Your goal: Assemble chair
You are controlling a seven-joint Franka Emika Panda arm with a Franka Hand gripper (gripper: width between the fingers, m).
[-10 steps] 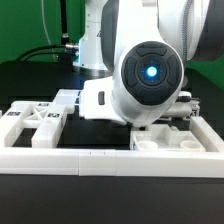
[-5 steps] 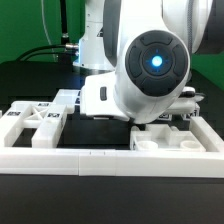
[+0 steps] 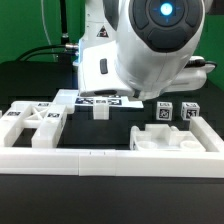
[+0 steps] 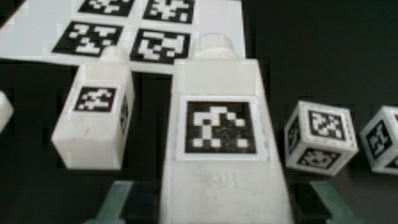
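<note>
My gripper [image 4: 210, 196] was clenched on a chair post [image 4: 217, 120], jaws pressed against its two sides near one end (whether it hung clear of the black table [image 4: 329, 60] I could not tell). A second post [image 4: 93, 105] lay just beside it, the marker board [image 4: 125, 30] beyond. I judged this the pick-up step; next, it needed carrying to its socket and aligning.

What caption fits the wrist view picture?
Gripper clamps a tagged white chair post, a second post beside it, marker board beyond.
</note>
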